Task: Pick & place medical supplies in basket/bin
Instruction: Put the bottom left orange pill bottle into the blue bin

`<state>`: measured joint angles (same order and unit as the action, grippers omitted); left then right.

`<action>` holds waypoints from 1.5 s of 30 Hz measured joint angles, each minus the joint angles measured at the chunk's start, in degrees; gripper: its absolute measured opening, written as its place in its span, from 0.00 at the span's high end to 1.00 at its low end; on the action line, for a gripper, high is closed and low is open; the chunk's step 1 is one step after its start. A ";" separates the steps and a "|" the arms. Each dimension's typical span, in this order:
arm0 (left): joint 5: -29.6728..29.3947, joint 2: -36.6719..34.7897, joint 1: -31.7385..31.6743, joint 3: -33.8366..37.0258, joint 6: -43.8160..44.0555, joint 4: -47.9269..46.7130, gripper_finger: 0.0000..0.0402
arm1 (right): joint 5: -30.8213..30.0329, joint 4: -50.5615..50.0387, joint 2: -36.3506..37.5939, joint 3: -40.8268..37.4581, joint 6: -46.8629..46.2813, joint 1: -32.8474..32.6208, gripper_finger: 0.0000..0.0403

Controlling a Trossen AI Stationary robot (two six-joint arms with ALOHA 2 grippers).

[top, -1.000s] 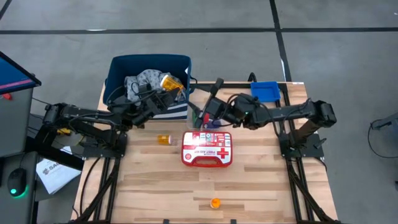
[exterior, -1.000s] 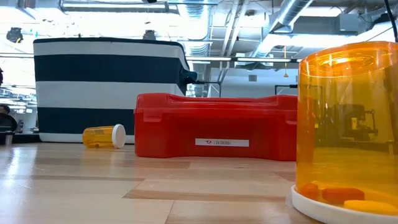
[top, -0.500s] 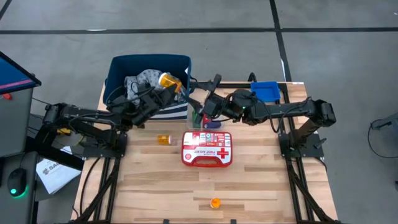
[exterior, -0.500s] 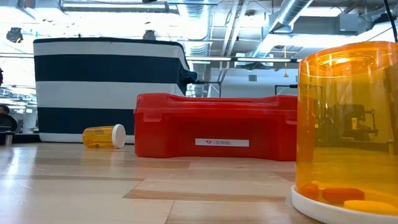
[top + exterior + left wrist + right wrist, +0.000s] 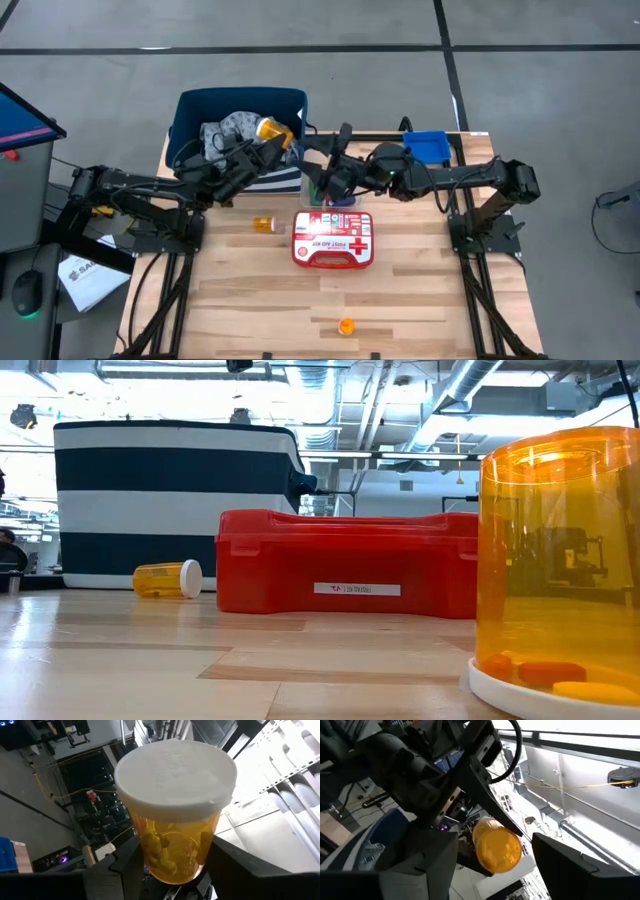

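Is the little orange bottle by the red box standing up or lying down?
Lying down. The pill bottle rests on its side on the table, white cap facing sideways.

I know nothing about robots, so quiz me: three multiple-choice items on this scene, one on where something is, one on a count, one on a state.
1. Where is the small blue bin?
A. far right corner of the table
B. inside the navy basket
C. on the first-aid case

2. How many orange pill bottles rest on the table itself?
A. none
B. two
C. five

3. The left pincer is:
A. empty
B. shut on a pill bottle
C. holding cloth

Answers:
1 A: the blue bin sits at that corner.
2 B: one lying bottle, one near bottle.
3 B: the left pincer grips a white-capped pill bottle over the navy basket.
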<state>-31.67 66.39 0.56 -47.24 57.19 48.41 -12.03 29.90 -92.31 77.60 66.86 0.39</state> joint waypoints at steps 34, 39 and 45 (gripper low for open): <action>4.69 0.08 0.04 0.02 -16.29 -0.92 0.56 | -5.79 4.35 -4.03 3.58 -25.76 -0.25 0.38; 5.19 0.11 0.15 0.02 -14.95 -0.91 0.56 | -6.64 4.23 -4.00 3.56 -25.78 -0.23 0.38; 5.17 0.20 0.15 0.02 -14.88 -0.88 0.56 | -6.08 3.22 -4.59 3.54 -25.95 -0.23 0.38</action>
<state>-26.50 66.59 0.71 -47.22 42.31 47.53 -18.11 33.12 -96.90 81.14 40.92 0.16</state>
